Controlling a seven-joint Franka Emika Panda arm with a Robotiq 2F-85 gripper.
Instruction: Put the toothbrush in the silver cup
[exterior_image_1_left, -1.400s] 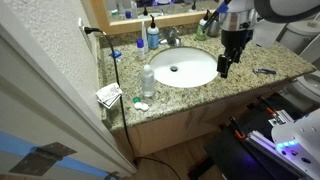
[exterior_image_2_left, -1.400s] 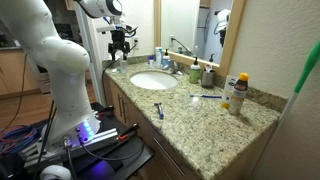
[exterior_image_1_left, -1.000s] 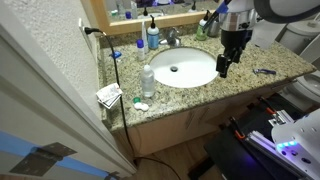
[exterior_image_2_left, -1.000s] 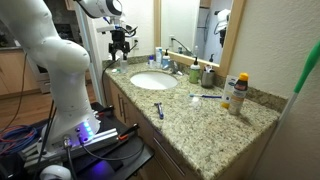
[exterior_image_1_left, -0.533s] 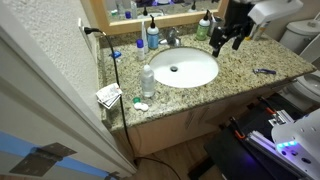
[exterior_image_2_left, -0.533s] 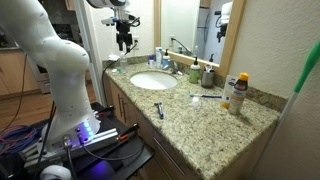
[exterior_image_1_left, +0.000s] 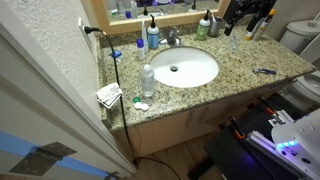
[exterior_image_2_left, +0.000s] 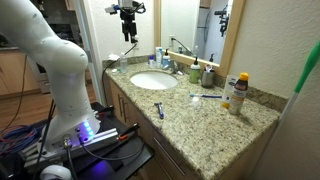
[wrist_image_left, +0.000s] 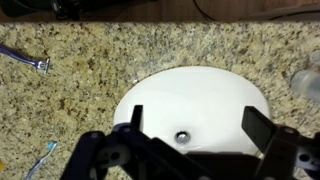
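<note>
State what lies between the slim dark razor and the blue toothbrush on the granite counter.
Nothing: only bare speckled granite countertop separates the slim dark razor from the blue toothbrush, as the wrist view shows.

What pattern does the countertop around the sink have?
Speckled granite: the countertop is tan with brown and black flecks. It shows best in the wrist view.
</note>
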